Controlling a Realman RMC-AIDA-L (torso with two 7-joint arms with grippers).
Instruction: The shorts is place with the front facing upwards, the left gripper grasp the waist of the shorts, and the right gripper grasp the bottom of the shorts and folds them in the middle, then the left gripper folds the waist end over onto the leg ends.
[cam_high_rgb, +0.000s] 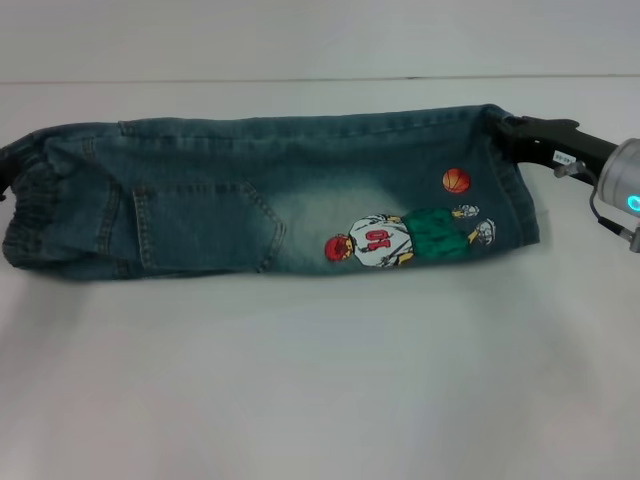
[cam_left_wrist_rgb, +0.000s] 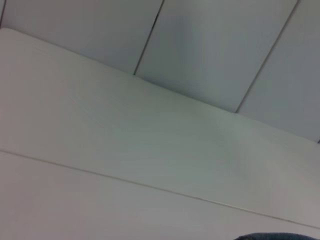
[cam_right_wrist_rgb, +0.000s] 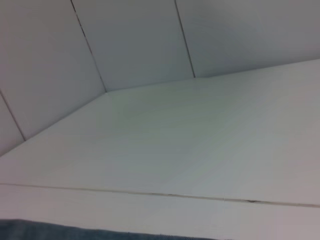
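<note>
The denim shorts hang folded lengthwise, their far edge held up off the white table, with a cartoon basketball-player patch facing up. The ruched waist is at the left end and the flat stitched leg hems are at the right end. My right gripper, a black claw with a white label, meets the far corner of the hems. A dark shape at the left border, by the far corner of the waist, looks like my left gripper. A sliver of denim shows in the left wrist view, and a strip of denim in the right wrist view.
The white table stretches in front of the shorts, and its back edge runs just behind them. Grey wall panels rise beyond the table.
</note>
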